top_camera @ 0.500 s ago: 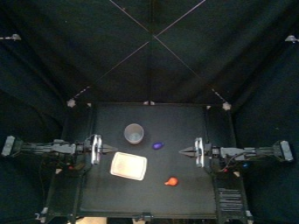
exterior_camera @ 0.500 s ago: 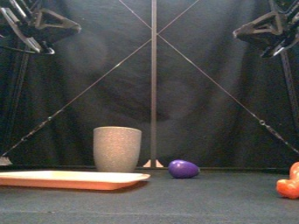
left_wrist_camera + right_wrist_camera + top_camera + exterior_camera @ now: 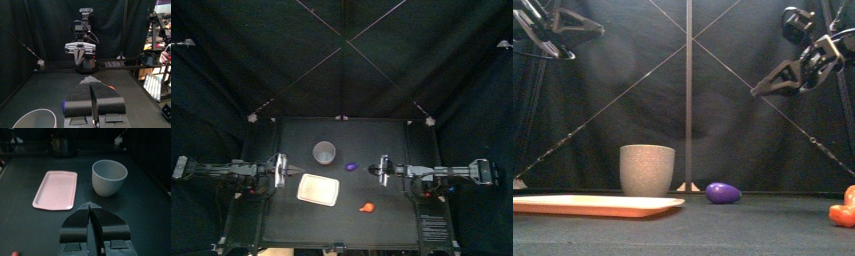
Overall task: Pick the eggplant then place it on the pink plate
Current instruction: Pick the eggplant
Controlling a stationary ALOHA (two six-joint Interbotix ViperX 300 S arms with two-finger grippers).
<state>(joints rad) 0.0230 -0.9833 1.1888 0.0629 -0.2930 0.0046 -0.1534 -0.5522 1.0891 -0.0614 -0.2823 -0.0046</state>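
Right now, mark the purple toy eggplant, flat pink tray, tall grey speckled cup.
purple toy eggplant (image 3: 723, 193), front view, middle of its body.
flat pink tray (image 3: 55, 189), right wrist view, bare middle.
tall grey speckled cup (image 3: 647, 170), front view, side wall.

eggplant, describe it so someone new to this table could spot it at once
On the black table, find the tall grey cup. Just to its right in the front view, apart from it, lies the eggplant. It is the only purple thing: a small oval, unlike the flat pink tray and the red-orange toy.
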